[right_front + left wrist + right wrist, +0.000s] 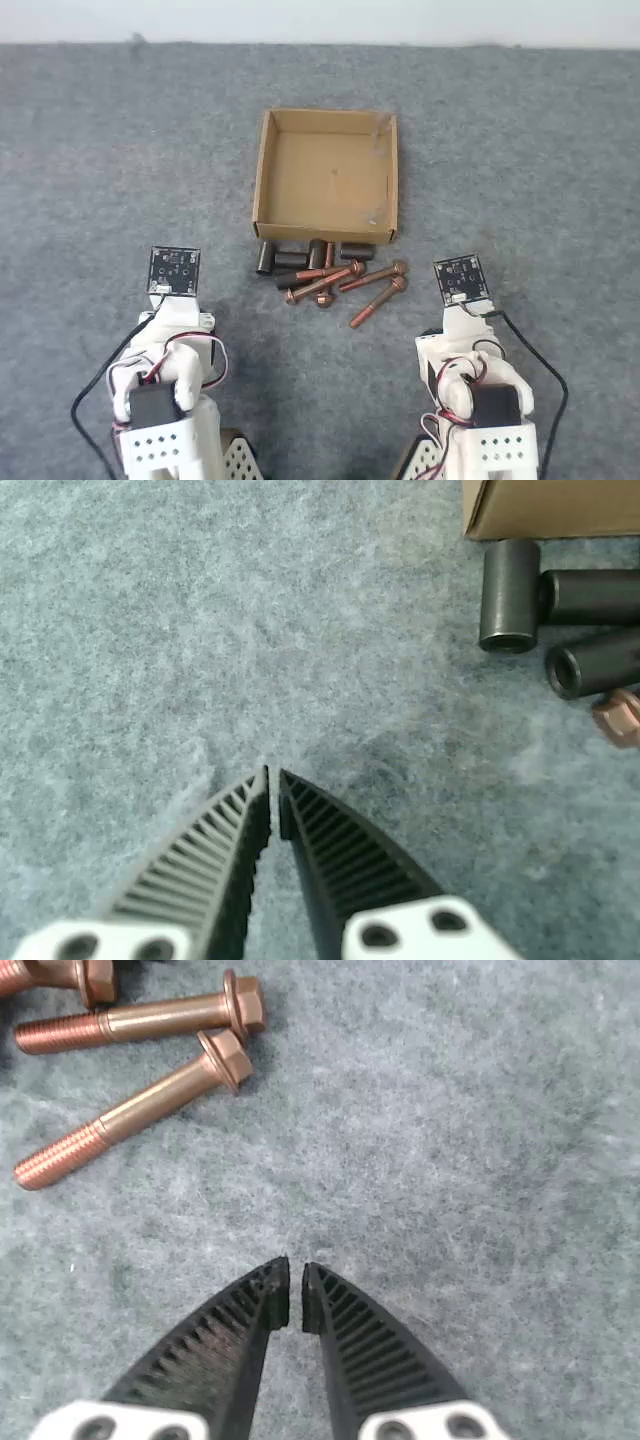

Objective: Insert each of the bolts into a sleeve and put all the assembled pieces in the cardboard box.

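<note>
Starting out, we have the left gripper (273, 776) and right gripper (296, 1272) nearly closed and empty. The bolts (135, 1108) and sleeves (508, 592) lie heaped just beside the cardboard box (260, 180). We should open 1 gripper wide and take the outlying bolt (377, 301) by its shank.

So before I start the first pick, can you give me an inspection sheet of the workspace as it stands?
Surface: grey carpet, flat, covering the table.
Job's things: cardboard box open, nothing seen inside; dark sleeves lying loose along its near wall; copper bolts in a loose pile just in front of them, none inserted.
Clutter: nothing seen.
Grippers: left gripper shut and empty over bare carpet beside the sleeves; right gripper shut and empty over bare carpet beside the bolts.
Cables: black cables loop along the arms, clear of the parts.
Surroundings: pale strip beyond the carpet's far edge.
</note>
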